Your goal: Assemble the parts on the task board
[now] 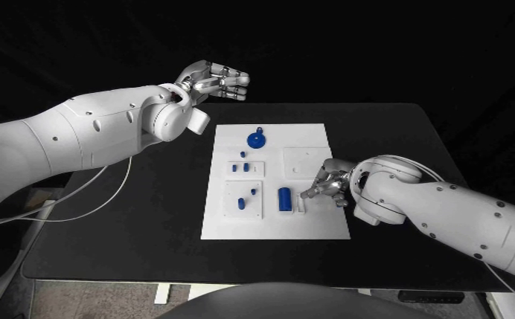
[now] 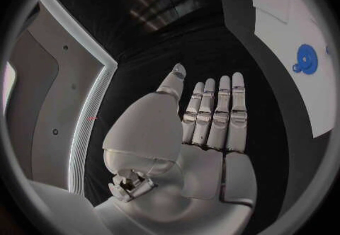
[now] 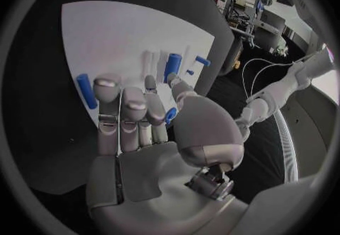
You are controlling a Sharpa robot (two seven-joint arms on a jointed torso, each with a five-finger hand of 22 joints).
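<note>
The right hand (image 3: 145,127) holds nothing over the task board (image 1: 322,230); the left hand (image 1: 215,81) hovers empty, fingers straight.

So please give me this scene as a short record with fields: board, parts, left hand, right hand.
board: white task board on the black table
parts: blue cylinder, blue round part, smaller blue pieces
left hand: raised beyond the board, holds nothing
right hand: low over the board's right side; holds nothing
</note>
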